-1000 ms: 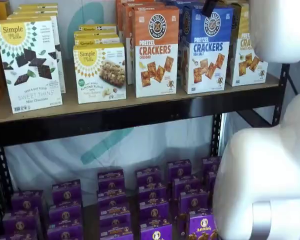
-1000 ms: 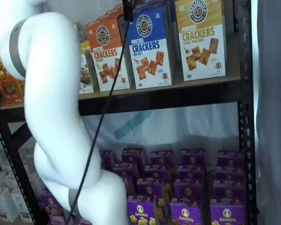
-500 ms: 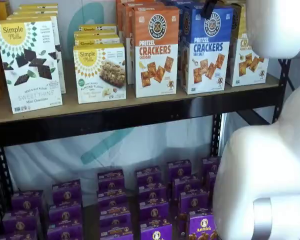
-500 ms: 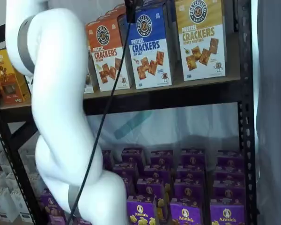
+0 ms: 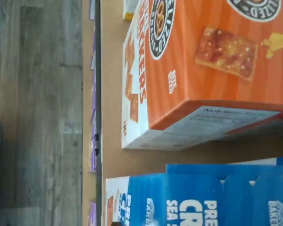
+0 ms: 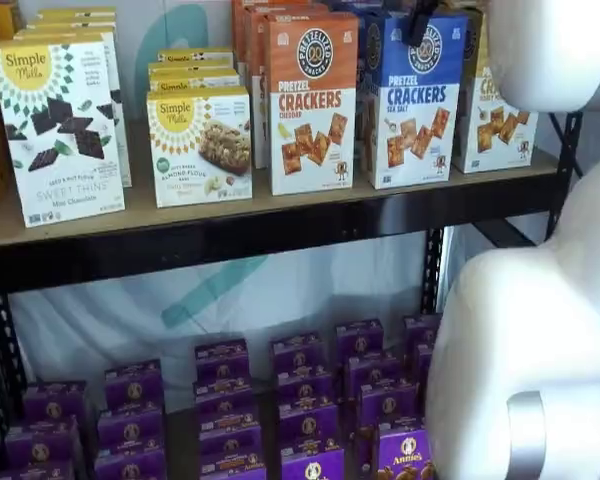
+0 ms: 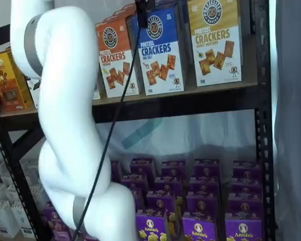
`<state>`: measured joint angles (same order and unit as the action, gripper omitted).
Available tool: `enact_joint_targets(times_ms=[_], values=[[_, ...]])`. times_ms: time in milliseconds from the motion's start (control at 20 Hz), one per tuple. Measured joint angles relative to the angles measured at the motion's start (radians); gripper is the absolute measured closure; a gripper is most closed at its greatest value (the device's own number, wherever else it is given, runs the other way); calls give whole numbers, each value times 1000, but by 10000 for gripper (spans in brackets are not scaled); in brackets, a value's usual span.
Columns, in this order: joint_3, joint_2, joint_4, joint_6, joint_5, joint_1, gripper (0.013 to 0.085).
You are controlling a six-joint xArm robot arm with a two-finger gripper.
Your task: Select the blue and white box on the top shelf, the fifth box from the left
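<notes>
The blue and white box [image 6: 412, 100] [image 7: 160, 50] stands upright on the top shelf [image 6: 280, 235] [image 7: 190, 103], between an orange-topped and a yellow-topped cracker box. Its blue top flap [image 5: 203, 197] also fills part of the wrist view, beside the orange box [image 5: 203, 70]. My gripper [image 6: 420, 22] [image 7: 141, 6] shows only as black fingers at the upper edge of both shelf views, just in front of the blue box's top. It stands open and holds nothing. A black cable hangs down from it.
The orange cracker box [image 6: 312, 100] and the yellow-topped cracker box [image 7: 214, 40] flank the blue one closely. Simple Mills boxes [image 6: 58, 125] stand further left. Purple Annie's boxes [image 6: 305, 400] fill the lower shelf. My white arm [image 7: 65, 100] covers part of each shelf view.
The white arm links have shifted a little toward the shelf. The black fingers stay at the blue box's top, and no box has moved.
</notes>
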<state>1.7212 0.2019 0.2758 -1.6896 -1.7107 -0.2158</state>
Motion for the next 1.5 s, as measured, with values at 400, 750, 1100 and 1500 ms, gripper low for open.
enact_joint_targets(times_ms=[400, 750, 1100, 1500], values=[[53, -45, -68, 8, -57, 31, 130], [85, -73, -121, 12, -80, 53, 130], [102, -90, -152, 12, -92, 65, 130], [95, -94, -171, 20, -88, 80, 130]])
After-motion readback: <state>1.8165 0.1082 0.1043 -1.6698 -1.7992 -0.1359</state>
